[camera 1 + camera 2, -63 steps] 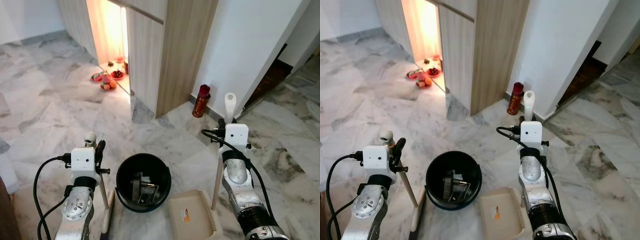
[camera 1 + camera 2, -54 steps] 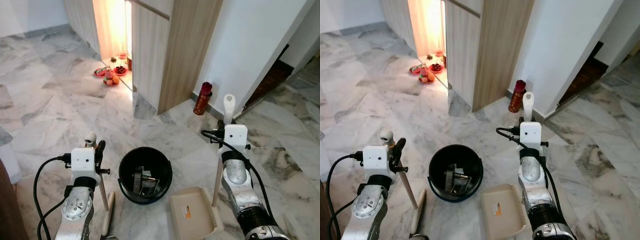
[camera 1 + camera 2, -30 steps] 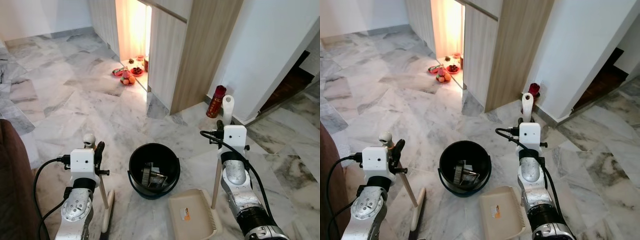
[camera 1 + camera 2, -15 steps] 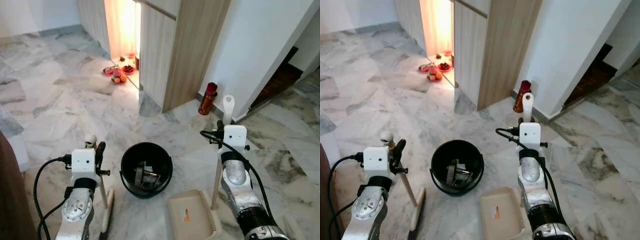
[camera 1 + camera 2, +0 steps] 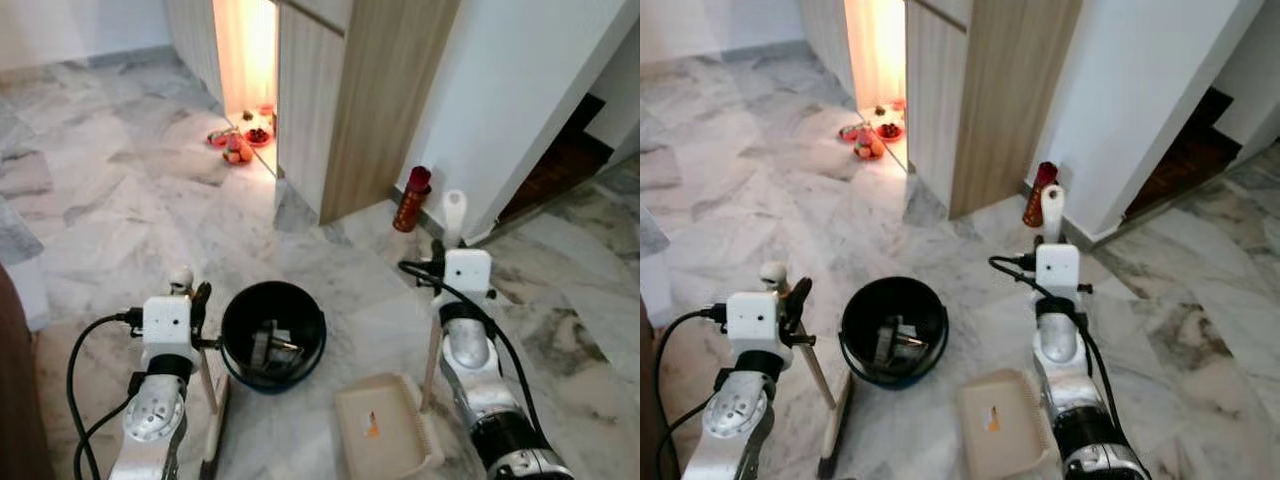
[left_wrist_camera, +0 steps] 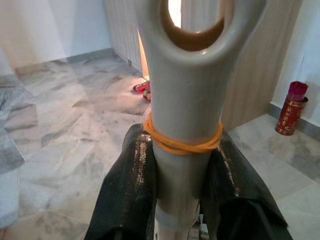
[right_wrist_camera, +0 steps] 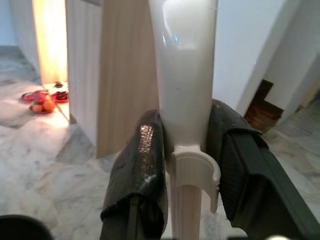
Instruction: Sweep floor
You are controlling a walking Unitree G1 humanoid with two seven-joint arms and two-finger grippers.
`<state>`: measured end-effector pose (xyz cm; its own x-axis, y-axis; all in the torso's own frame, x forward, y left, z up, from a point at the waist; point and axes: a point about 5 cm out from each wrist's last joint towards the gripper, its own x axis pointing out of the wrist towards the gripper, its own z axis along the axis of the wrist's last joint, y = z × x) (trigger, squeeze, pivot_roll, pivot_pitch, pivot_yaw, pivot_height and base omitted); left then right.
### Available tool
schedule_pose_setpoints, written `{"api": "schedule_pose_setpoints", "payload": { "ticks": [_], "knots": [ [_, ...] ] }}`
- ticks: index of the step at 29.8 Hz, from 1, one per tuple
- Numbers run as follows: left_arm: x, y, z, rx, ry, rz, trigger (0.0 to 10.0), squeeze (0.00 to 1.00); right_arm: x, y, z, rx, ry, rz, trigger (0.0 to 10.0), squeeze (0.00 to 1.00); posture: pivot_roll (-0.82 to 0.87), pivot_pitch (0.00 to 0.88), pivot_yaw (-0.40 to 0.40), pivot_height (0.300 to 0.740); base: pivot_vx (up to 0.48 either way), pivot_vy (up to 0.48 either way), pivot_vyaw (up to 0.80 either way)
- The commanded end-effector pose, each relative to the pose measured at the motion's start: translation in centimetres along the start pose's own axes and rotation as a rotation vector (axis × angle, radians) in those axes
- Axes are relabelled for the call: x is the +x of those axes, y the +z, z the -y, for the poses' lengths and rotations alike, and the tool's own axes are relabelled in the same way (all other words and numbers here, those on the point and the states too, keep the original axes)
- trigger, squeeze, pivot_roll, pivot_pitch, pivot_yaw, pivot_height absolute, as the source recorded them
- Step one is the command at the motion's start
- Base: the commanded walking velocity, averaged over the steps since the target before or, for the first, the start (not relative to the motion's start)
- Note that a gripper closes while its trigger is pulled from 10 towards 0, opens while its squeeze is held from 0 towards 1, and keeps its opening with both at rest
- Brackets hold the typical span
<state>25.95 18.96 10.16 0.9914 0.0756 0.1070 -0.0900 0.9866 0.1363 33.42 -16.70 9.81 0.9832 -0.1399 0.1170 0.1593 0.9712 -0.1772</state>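
Left gripper [image 6: 182,185] is clamped on the cream plastic broom handle [image 6: 185,100], orange rubber band just above the fingers; broom head [image 5: 214,425] rests on the floor, likely ready to push debris rightward. Black round bucket [image 5: 273,335] with scraps inside sits between the arms. Right gripper [image 7: 190,170] is closed around the white dustpan handle [image 7: 185,75], holding the beige dustpan [image 5: 385,430] flat to catch sweepings. Grey-veined marble floor [image 5: 110,220], wood-panel cabinet [image 5: 370,100], red cylindrical tin [image 5: 411,198] at the white wall.
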Motion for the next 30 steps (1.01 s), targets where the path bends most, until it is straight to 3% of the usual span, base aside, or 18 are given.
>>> {"api": "schedule_pose_setpoints", "payload": {
  "ticks": [1, 17, 30],
  "knots": [
    [0.1, 0.4, 0.5, 0.004, -0.014, 0.015, 10.0, 0.0, 0.2, 0.3, 0.9, -0.01, -0.022, 0.017, 10.0, 0.0, 0.12, 0.085, -0.095, 0.74, 0.0, -0.27, 0.0],
    [0.0, 0.3, 0.5, 0.0, -0.024, 0.013, 10.0, 0.0, 0.1, 0.5, 0.4, 0.007, -0.012, 0.029, 10.0, 0.0, 0.11, 0.08, -0.082, 0.74, 0.0, -0.271, 0.0],
    [0.5, 0.4, 0.4, 0.011, -0.043, 0.018, 10.0, 0.0, -0.2, 0.0, -0.8, 0.078, 0.018, 0.004, 10.0, 0.0, 0.13, 0.022, -0.057, 0.74, 0.0, -0.269, 0.0]
  ]
}}
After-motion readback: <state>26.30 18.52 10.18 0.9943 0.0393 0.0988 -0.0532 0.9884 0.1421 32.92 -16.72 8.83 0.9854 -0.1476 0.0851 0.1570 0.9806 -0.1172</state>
